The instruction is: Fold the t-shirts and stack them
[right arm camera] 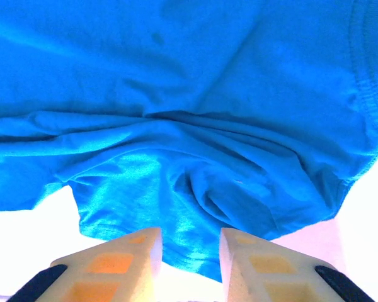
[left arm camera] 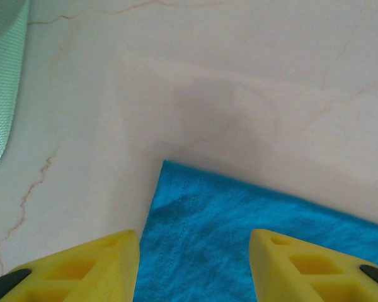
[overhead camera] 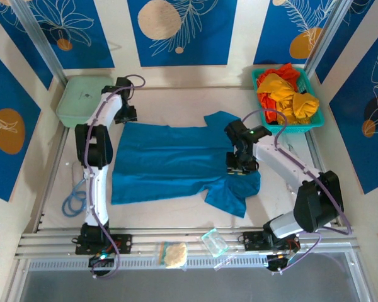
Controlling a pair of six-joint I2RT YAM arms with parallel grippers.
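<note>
A: Pincers first. How does each one stand?

B: On the left pincer (left arm camera: pixel 194 267) the yellow fingers (left arm camera: pixel 91 267) are spread wide. It is released, with nothing between them. It hovers over a corner of the teal-blue t-shirt (left arm camera: pixel 252 239), and that corner points toward 11 o'clock in the wrist view.

A: And the other?

B: The right pincer (right arm camera: pixel 189 258) is released too. Its pale fingers (right arm camera: pixel 116 264) stand a little apart, and a hem of the teal-blue cloth dips into the gap without being pinched. Bunched folds spread from there toward 12 o'clock.

A: Where does that sit, seen from above?

B: The teal-blue t-shirt (overhead camera: pixel 170 163) lies spread mostly flat in the middle of the table (overhead camera: pixel 176 97), with its sleeves toward 3 o'clock and its straight bottom edge toward 9. The left pincer (overhead camera: pixel 127 115) is at the shirt's 10 o'clock corner. The right pincer (overhead camera: pixel 239 165) is on the 3 o'clock side, between the two sleeves.

A: Farther out?

B: At the table's 1 o'clock corner a teal mesh basket (overhead camera: pixel 290 129) holds crumpled yellow-orange t-shirts (overhead camera: pixel 290 97), with a red t-shirt (overhead camera: pixel 288 72) at its far end. It stands close to the spread shirt. At the 11 o'clock corner a pale green case (overhead camera: pixel 82 100) sits just beside the left arm. A blue cable loop (overhead camera: pixel 72 201) lies at 8 o'clock.
</note>
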